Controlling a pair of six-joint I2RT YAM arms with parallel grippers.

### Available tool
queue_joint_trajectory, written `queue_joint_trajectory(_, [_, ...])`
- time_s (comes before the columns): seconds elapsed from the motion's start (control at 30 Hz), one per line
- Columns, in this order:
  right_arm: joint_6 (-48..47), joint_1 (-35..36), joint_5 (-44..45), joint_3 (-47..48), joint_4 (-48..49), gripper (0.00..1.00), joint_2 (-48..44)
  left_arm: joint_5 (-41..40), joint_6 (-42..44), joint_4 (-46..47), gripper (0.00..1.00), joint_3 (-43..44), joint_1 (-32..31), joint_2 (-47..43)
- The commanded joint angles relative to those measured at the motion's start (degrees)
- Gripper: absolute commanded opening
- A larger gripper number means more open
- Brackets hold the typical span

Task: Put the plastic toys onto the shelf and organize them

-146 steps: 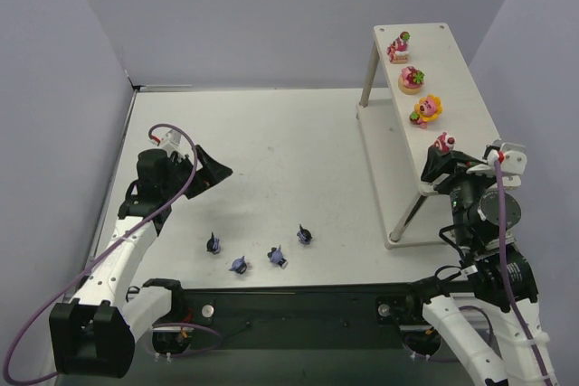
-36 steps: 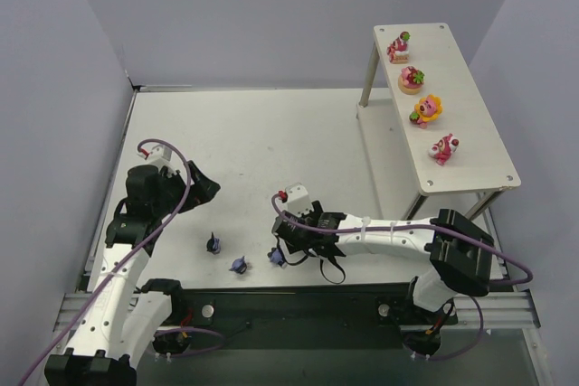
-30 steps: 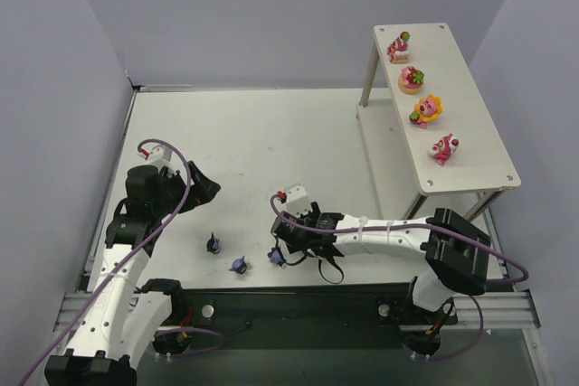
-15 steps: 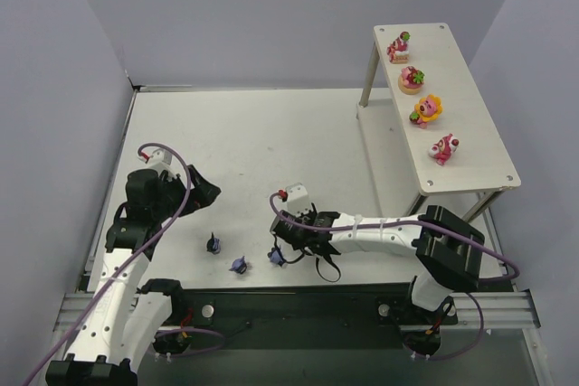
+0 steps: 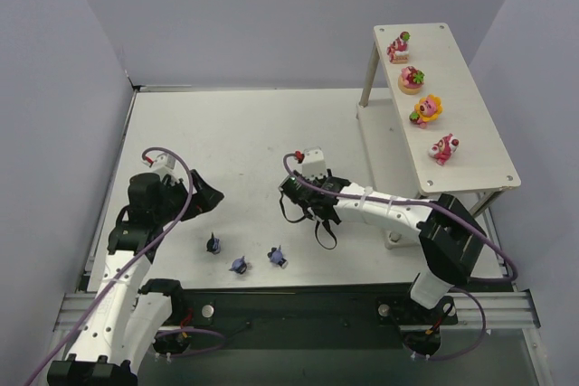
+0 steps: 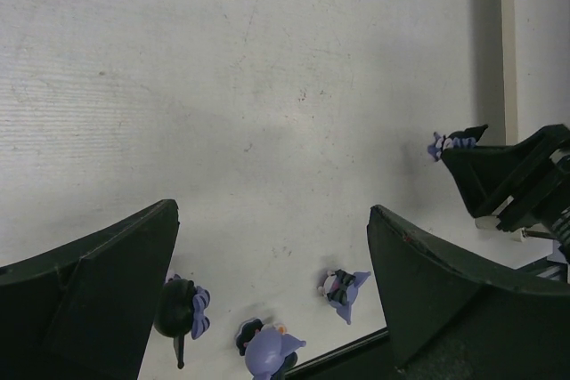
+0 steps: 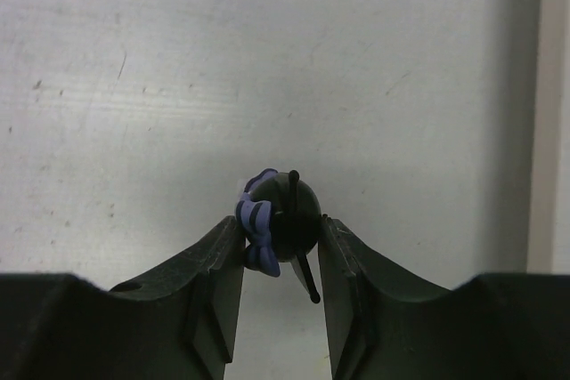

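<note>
Right gripper (image 7: 280, 229) is clamping a dark blue-purple toy (image 7: 287, 209), arm reaching left across the table (image 5: 253, 133). Left gripper (image 6: 272, 214) is hovering wide open.

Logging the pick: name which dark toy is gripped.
The dark toy pinched in the right gripper; the other three sit free on the table.

lavender walls (image 5: 271, 15), scuffed white tabletop (image 5: 262, 133), even light
</note>
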Motion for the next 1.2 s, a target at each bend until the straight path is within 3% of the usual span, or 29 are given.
queue_joint_trajectory(0.0, [-4.84,-3.84,6.6,5.43,-3.41,0.02,0.33,1.53,0.11,2.57,0.97,0.11,0.17,-0.54])
queue_joint_trajectory(0.23, [-9.34,-9.2,4.85,10.26,-3.58,0.02,3.14,2.15,0.37,2.75,0.97,0.02,0.17,-0.8])
queue_joint_trajectory(0.53, [-6.8,-7.01,-9.82,4.38,-0.42,0.03,4.02,6.71,-4.97,9.15,0.97,-5.51,-0.8,-2.12])
queue_joint_trajectory(0.67, [-5.83,-6.57,-11.41,2.62,1.16,0.06,5.42,4.71,-8.76,18.02,0.97,-10.17,-7.36,-2.74])
queue_joint_trajectory(0.73, [-5.74,-6.22,-11.5,2.71,1.16,0.08,5.87,-0.12,-9.12,19.79,0.97,-10.96,-10.8,-1.78])
queue_joint_trajectory(0.77, [-5.56,-6.22,-11.68,2.71,1.16,0.1,6.04,-1.96,-9.03,19.97,0.97,-10.97,-13.61,-1.07])
queue_joint_trajectory(0.87, [-5.56,-6.04,-11.85,2.8,1.07,0.27,5.96,-6.37,-8.68,20.85,0.97,-10.62,-17.57,1.65])
queue_joint_trajectory(1.17, [-5.12,-5.69,-10.63,3.23,-0.16,0.59,5.52,-9.27,-8.24,22.61,0.97,-10.71,-18.29,4.56])
